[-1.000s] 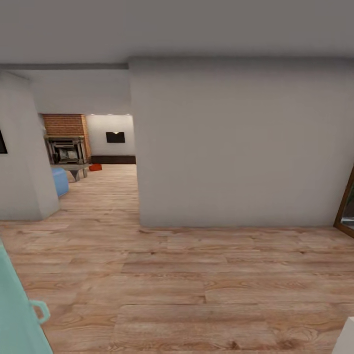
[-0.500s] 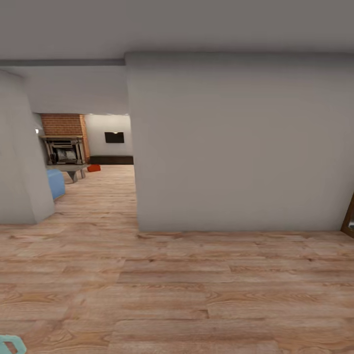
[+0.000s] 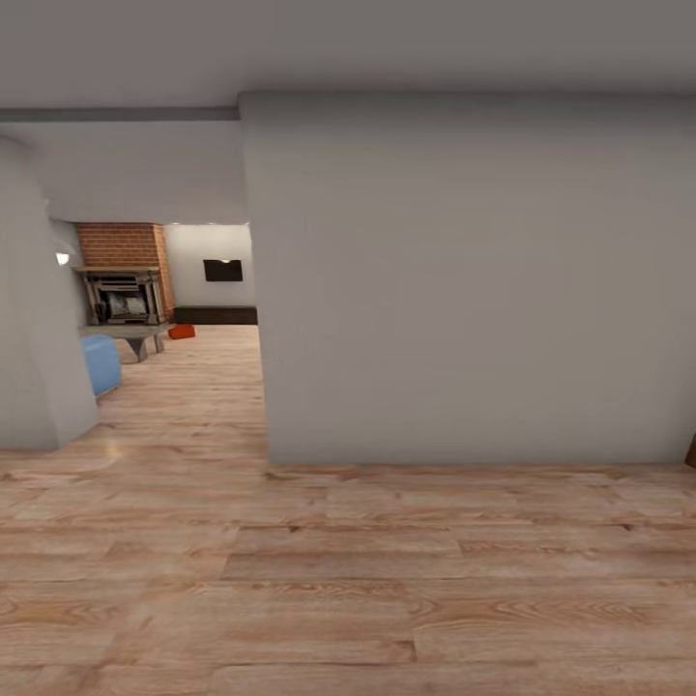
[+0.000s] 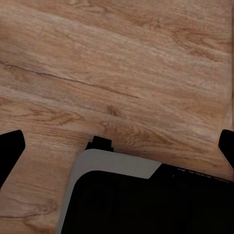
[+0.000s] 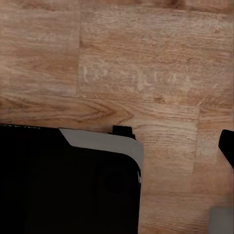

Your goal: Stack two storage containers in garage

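A: One storage container (image 3: 182, 332), a small orange-red speck, is sitting on the living room (image 3: 198, 362) planks at about ten o'clock, beside the brick fireplace (image 3: 124, 280).

B: Is the robot carrying anything?

A: Nothing. The left gripper (image 4: 117, 146) is hanging spread wide over bare boards; the right gripper's (image 5: 225, 148) state I cannot tell.

B: Next?

A: Probably rounding the grey wall (image 3: 464, 280) and steering through the opening toward it.

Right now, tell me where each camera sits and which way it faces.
Head view: high on the robot, facing a plain grey wall, with a small orange-red box far down the opening by the red-brick fireplace.
Left wrist view: aimed down at light wood-plank flooring over the robot's dark base.
Right wrist view: likewise.
Shared: the plank flooring.
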